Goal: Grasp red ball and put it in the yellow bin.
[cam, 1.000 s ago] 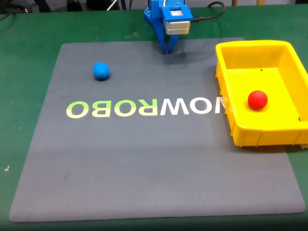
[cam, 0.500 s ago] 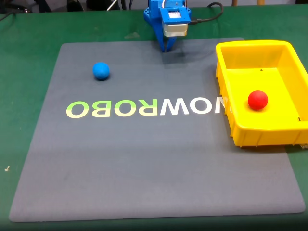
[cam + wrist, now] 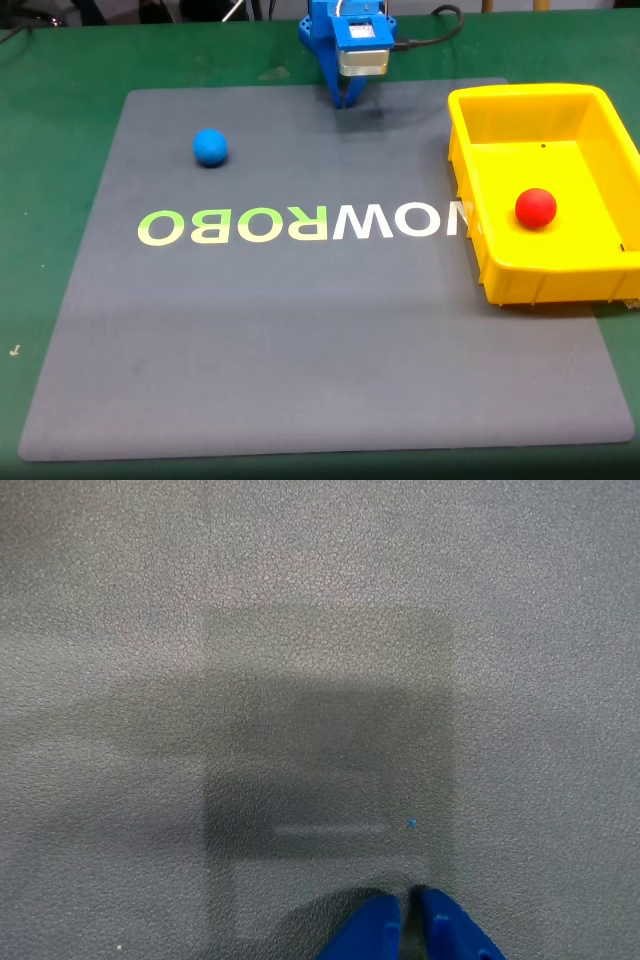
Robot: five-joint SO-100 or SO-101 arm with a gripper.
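your grey pebbled mat (image 3: 300, 330) lay on green felt table (image 3: 60, 90). the small matte red ball (image 3: 535, 208) sat inside the ribbed yellow plastic bin (image 3: 470, 180). the blue gripper (image 3: 408, 925) hung empty, jaws pressed nearly together.

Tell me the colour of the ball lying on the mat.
Blue. The blue ball shows best in the fixed view, on the grey mat.

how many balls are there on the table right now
2. In the fixed view, the red ball lies inside the yellow bin at the right, and the blue ball sits on the grey mat at the upper left. Nothing seems to hide another.
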